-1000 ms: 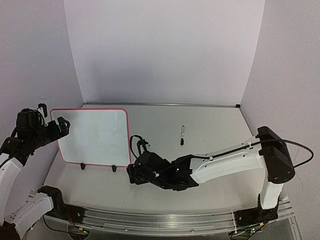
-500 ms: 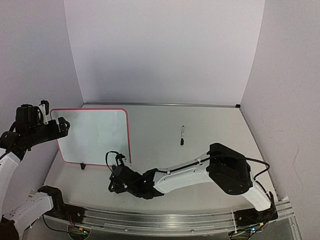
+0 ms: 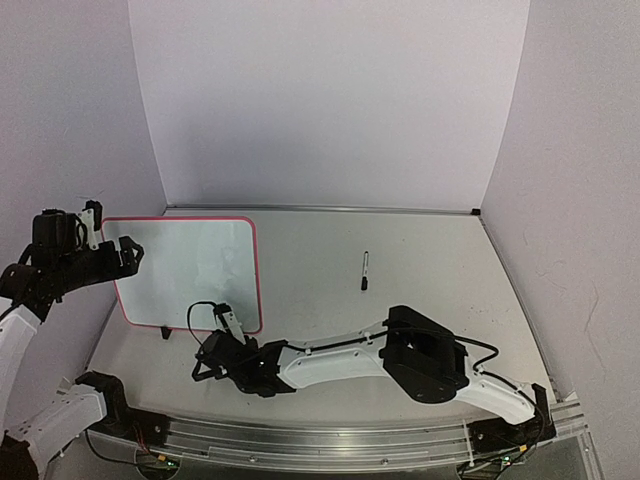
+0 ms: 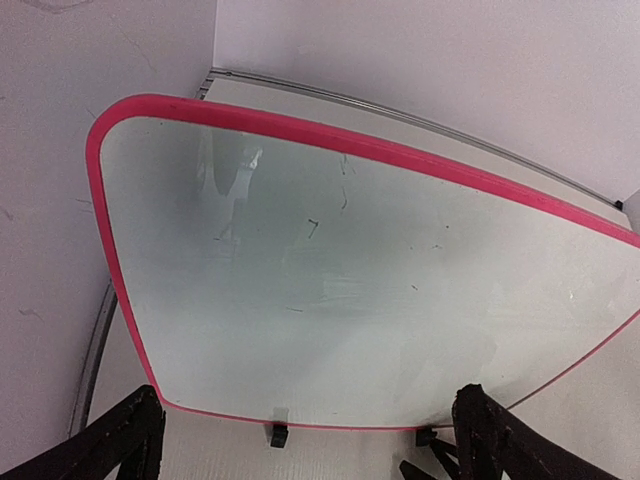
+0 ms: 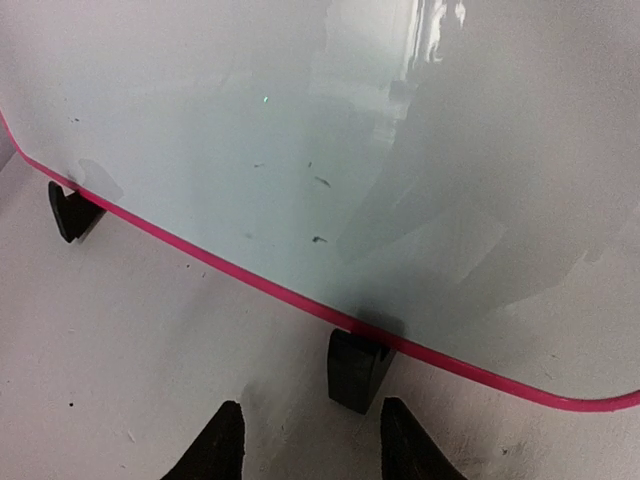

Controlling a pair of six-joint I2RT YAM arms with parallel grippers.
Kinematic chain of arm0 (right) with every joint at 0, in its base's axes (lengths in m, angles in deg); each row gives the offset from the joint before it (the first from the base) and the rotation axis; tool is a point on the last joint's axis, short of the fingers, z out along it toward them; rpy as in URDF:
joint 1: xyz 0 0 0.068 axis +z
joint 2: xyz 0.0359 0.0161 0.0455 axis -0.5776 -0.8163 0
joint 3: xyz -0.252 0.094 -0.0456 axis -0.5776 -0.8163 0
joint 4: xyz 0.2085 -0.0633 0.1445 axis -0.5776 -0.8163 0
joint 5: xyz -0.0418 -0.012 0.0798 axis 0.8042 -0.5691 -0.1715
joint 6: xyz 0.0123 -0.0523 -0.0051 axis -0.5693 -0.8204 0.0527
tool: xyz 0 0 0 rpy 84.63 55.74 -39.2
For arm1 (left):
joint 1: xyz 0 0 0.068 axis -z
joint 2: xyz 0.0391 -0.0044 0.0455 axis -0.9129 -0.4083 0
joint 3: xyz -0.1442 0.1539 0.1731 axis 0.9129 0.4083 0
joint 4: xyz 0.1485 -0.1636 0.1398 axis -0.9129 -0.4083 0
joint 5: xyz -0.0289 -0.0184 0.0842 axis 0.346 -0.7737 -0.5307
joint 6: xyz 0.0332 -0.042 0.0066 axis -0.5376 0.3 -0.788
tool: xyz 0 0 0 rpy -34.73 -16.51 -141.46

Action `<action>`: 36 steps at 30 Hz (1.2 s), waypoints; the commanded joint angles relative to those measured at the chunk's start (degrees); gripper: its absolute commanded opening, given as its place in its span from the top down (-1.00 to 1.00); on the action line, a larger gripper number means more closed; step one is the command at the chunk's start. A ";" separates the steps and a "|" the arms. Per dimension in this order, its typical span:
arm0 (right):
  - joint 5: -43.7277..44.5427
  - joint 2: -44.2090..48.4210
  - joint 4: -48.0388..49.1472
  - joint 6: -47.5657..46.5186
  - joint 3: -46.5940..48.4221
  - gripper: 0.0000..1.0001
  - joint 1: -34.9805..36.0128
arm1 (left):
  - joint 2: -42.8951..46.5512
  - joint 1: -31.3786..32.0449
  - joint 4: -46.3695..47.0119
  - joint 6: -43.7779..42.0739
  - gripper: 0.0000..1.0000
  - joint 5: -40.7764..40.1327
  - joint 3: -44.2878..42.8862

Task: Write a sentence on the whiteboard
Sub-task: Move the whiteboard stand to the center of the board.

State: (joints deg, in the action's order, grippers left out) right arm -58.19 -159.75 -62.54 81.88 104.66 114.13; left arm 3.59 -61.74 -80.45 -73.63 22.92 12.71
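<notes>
The whiteboard [image 3: 185, 270], white with a pink-red rim, stands tilted on two black feet at the left of the table. The sentence is not in view; the whiteboard's face [image 4: 330, 290] carries only faint stray marks. My left gripper [image 3: 110, 238] is open at the whiteboard's left edge, and its fingers [image 4: 110, 440] frame the whiteboard in the left wrist view. My right gripper [image 3: 218, 345] is low at the whiteboard's front edge. It is open [image 5: 315, 445], with one black foot [image 5: 355, 370] just ahead of its fingertips and nothing between them. A black marker [image 3: 364, 270] lies on the table to the right.
The second foot [image 5: 72, 210] sits further left along the rim. The right arm [image 3: 400, 355] stretches low across the table's front. Walls close in behind the whiteboard and on both sides of the table [image 3: 420, 250].
The right arm swung left along the whiteboard's front edge, from its right corner to the near foot, and its jaws opened wider. The left gripper barely shifted.
</notes>
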 commanded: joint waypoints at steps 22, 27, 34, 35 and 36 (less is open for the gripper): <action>10.30 -7.24 -7.48 2.22 8.00 0.78 -1.98 | 0.37 -0.21 1.79 -1.15 -0.99 0.54 0.40; 12.47 -4.51 -7.48 3.00 4.47 0.99 -2.47 | 0.59 -0.23 2.00 -1.65 -0.99 1.06 0.39; 16.69 0.30 -7.98 3.46 -1.64 1.00 -3.43 | 1.24 -0.21 5.02 -3.64 -0.99 11.46 1.43; 17.19 0.80 -8.26 3.51 -2.26 1.00 -3.68 | 1.26 -0.21 5.58 -3.90 -0.99 14.61 1.72; 17.63 1.32 -8.68 3.77 -2.85 1.00 -3.97 | 1.28 -0.21 6.14 -4.13 -0.99 16.61 1.93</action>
State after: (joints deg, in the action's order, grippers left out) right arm -45.75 -161.77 -64.55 82.39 105.62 112.82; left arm 4.41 -61.74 -78.84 -75.49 29.32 13.58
